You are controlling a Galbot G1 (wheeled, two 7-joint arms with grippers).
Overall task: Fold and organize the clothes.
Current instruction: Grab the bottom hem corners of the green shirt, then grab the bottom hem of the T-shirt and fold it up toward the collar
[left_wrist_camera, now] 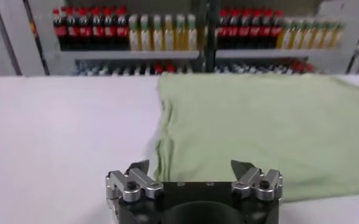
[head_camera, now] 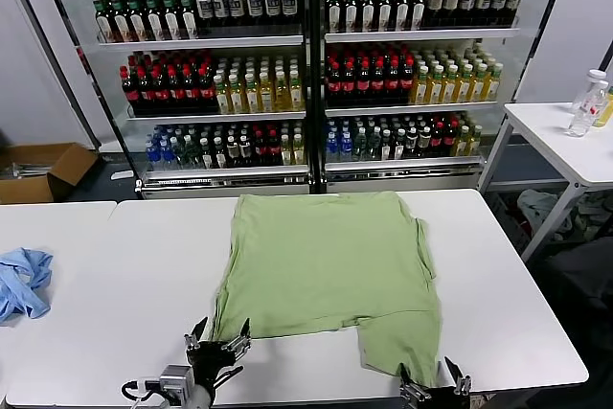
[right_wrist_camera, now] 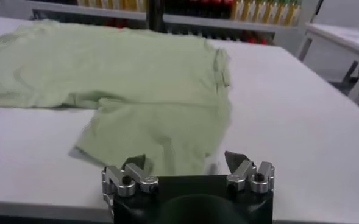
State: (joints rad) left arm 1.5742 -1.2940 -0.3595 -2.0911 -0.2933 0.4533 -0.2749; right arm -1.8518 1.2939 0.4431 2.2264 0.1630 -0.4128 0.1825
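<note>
The clothes are one light green shirt [head_camera: 326, 265] lying flat on the white table [head_camera: 124, 275], plain side up, with no print or buttons showing. A narrower flap [head_camera: 397, 347] of it reaches toward the table's front edge at the right. My left gripper [head_camera: 220, 337] hovers open just in front of the shirt's front left corner [left_wrist_camera: 167, 161], nothing between its fingers. My right gripper [head_camera: 433, 377] is open at the front edge, right before the end of the flap [right_wrist_camera: 161, 143], also holding nothing. In both wrist views the shirt [left_wrist_camera: 258, 122] [right_wrist_camera: 136, 67] spreads out beyond the jaws.
A crumpled blue cloth [head_camera: 21, 280] lies at the table's left edge. Behind the table stand glass-fronted shelves of drink bottles [head_camera: 306, 55]. A cardboard box [head_camera: 43, 170] sits on the floor at the left. A side table [head_camera: 565, 146] with a bottle [head_camera: 586, 107] stands at the right.
</note>
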